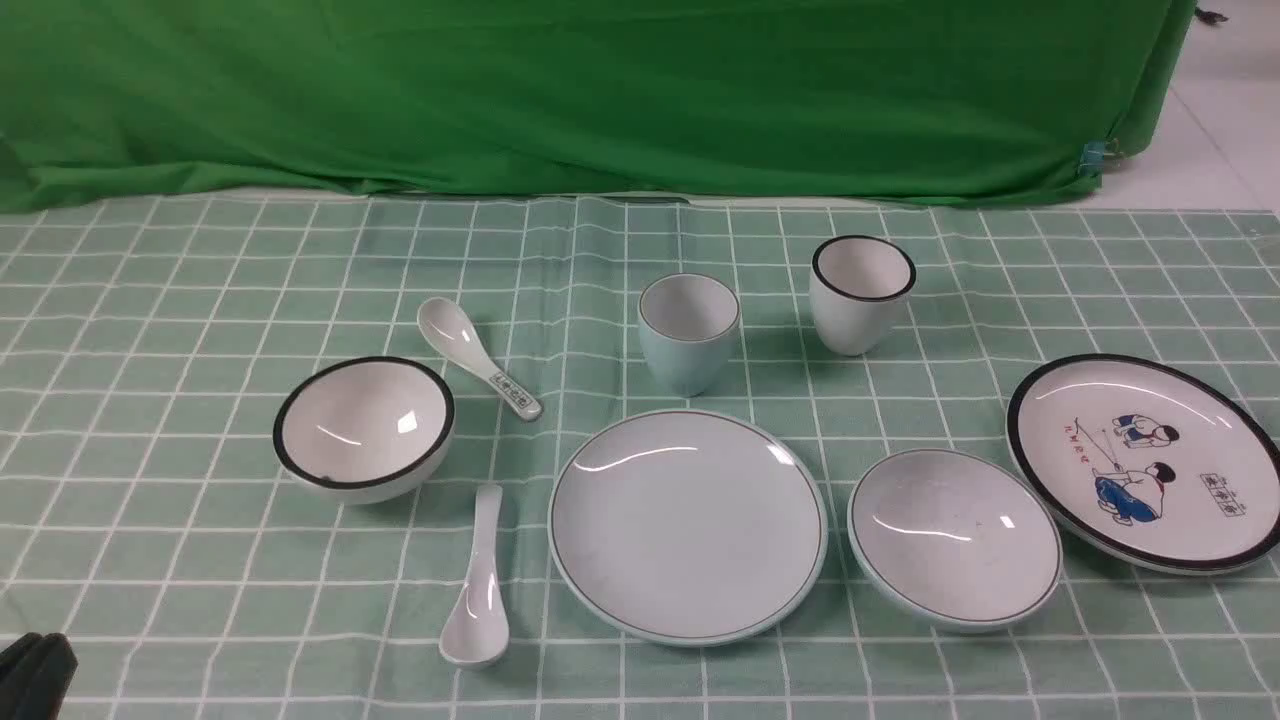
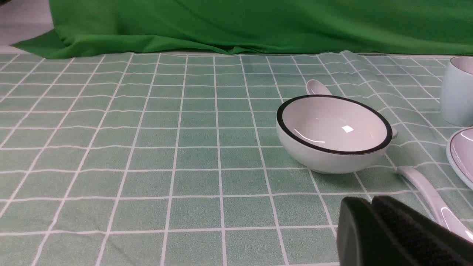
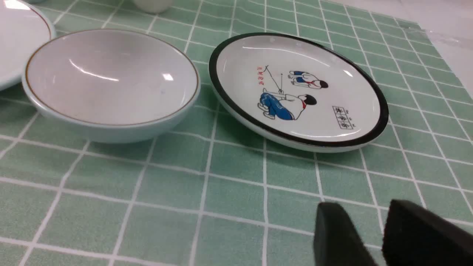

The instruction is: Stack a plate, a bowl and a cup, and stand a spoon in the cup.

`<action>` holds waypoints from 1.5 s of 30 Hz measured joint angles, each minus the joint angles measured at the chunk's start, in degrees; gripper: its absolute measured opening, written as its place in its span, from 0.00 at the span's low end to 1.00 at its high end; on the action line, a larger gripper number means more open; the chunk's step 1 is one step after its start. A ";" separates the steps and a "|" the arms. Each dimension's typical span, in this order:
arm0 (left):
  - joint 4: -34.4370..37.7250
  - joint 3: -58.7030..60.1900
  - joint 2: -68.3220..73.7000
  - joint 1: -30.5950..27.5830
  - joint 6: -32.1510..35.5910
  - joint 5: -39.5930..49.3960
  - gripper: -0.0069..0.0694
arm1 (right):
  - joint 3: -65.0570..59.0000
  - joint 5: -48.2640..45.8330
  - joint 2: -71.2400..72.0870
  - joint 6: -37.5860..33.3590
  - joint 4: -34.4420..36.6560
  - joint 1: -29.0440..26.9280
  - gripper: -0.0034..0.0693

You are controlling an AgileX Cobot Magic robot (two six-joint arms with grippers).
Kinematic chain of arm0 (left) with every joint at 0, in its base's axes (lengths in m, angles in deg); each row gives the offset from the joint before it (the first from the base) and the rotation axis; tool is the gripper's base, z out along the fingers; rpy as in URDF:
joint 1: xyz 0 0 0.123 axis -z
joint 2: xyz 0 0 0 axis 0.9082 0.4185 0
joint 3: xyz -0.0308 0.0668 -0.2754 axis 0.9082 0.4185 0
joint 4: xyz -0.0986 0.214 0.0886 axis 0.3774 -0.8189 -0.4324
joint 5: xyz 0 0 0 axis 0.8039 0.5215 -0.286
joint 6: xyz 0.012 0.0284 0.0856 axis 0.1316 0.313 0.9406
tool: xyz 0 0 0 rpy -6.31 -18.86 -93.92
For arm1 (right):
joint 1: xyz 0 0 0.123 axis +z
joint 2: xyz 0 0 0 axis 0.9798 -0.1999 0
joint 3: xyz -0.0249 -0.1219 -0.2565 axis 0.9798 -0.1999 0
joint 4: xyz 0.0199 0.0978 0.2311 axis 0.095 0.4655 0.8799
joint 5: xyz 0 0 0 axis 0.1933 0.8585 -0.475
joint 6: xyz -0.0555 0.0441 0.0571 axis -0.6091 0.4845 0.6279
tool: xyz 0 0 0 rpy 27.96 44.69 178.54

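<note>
A creased green backdrop [image 1: 600, 90] hangs along the far edge of a counter [image 1: 180, 560] covered in pale green, white-gridded cloth; pale floor [image 1: 1225, 130] shows at far right.

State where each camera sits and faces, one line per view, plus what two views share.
Front: high between the arms, facing forward and down over the plate toward the green backdrop; only the left gripper shows, at a corner.
Left wrist: low, facing the black-rimmed bowl; that gripper shows shut.
Right wrist: low, facing the bowl and cartoon plate; the right gripper shows open.
Shared: front and right wrist both show the bowl and cartoon plate.
</note>
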 joint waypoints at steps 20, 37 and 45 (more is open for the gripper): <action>-1.00 0.00 0.00 0.00 0.00 -0.08 0.11 | 0.00 0.00 0.00 -0.05 0.00 0.00 0.38; 15.30 0.00 0.00 0.00 -16.62 -31.85 0.11 | 0.00 0.72 0.00 0.46 0.42 0.00 0.38; 9.73 -5.18 0.52 -0.04 -31.69 -40.37 0.11 | 0.00 20.14 0.00 23.42 7.05 0.00 0.38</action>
